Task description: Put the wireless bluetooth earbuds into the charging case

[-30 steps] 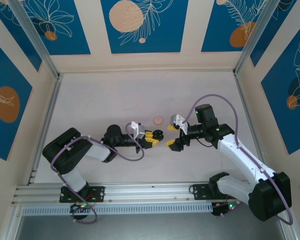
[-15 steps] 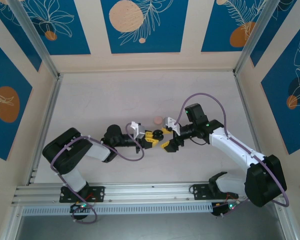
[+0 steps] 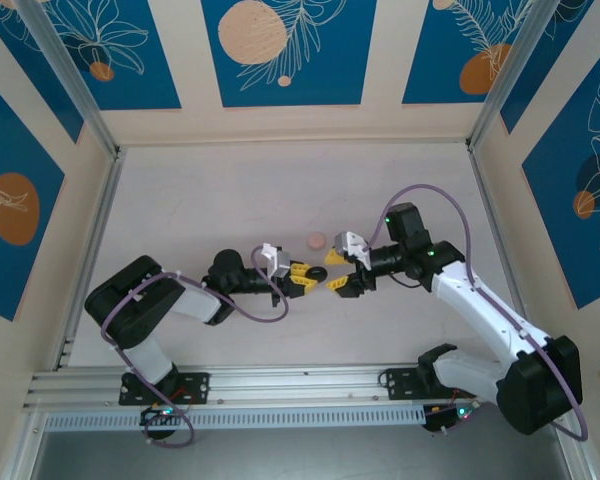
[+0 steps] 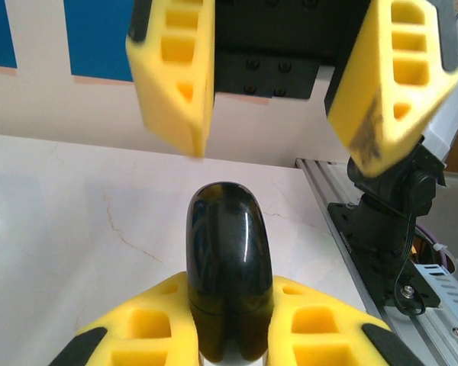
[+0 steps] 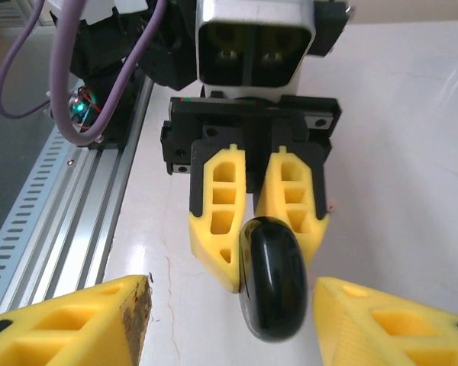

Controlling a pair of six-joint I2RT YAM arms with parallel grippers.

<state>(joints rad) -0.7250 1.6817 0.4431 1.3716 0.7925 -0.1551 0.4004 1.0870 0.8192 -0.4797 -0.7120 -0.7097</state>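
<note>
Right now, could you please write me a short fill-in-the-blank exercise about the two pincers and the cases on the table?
1. The left pincer is shut on a ____ charging case, held on edge.
2. The right pincer stands ____, with one finger on either side of that case and touching neither side.
3. The small round case lying alone on the table is ____.

Missing words: black; open; pink.

Pale, perhaps marble table (image 3: 230,200), blue-patterned walls (image 3: 290,50)
</note>
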